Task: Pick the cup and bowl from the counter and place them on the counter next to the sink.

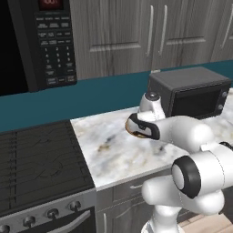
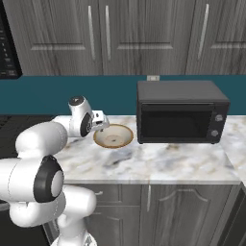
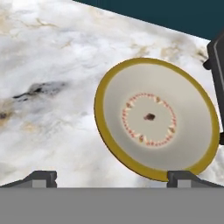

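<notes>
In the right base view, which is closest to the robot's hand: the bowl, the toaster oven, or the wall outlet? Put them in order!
1. The bowl, on the counter just right of the gripper.
2. The toaster oven, farther right, past the bowl.
3. The wall outlet, up on the teal backsplash behind the oven.

Ahead of the gripper, the bowl was pale beige, mustard-rimmed, ringed inside with reddish dots; the worktop beneath was white-grey marble, tan-veined.
</notes>
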Controlling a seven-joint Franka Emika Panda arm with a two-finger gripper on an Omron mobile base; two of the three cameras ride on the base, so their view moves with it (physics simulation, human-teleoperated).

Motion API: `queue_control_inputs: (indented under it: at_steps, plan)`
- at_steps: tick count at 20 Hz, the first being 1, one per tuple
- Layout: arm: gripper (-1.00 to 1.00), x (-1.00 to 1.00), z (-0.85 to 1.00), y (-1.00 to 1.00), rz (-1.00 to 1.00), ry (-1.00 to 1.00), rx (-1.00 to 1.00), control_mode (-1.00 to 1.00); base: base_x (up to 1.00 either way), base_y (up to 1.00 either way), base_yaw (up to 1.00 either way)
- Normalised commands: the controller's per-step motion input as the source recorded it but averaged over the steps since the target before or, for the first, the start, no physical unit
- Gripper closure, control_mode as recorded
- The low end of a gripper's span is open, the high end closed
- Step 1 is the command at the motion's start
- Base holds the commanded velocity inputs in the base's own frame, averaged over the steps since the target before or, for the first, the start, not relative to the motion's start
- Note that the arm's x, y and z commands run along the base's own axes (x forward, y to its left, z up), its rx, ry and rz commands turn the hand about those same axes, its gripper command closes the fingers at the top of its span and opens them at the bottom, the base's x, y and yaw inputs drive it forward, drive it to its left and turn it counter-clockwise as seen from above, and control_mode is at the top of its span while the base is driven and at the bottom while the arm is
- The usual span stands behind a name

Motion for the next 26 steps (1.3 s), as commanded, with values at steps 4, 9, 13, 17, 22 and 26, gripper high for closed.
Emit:
queue_control_inputs:
  at_steps: [4,9,13,17,22,26]
  plan:
    - [-1.0,0.18,-0.14,0.28,0.0,0.0,0.0,-1.0,0.0,0.0,0.0]
    - [-1.0,0.15,-0.1,0.22,-0.04,0.0,0.0,-1.0,0.0,0.0,0.0]
    - [-1.0,0.28,-0.26,0.04,-0.05,0.0,0.0,-1.0,0.0,0.0,0.0]
    - [-1.0,0.34,-0.25,0.0,-0.03,0.0,0.0,-1.0,0.0,0.0,0.0]
    - [-1.0,0.3,-0.28,0.0,-0.02,0.0,0.0,-1.0,0.0,0.0,0.0]
    - [-1.0,0.25,-0.31,0.0,-0.01,0.0,0.0,-1.0,0.0,0.0,0.0]
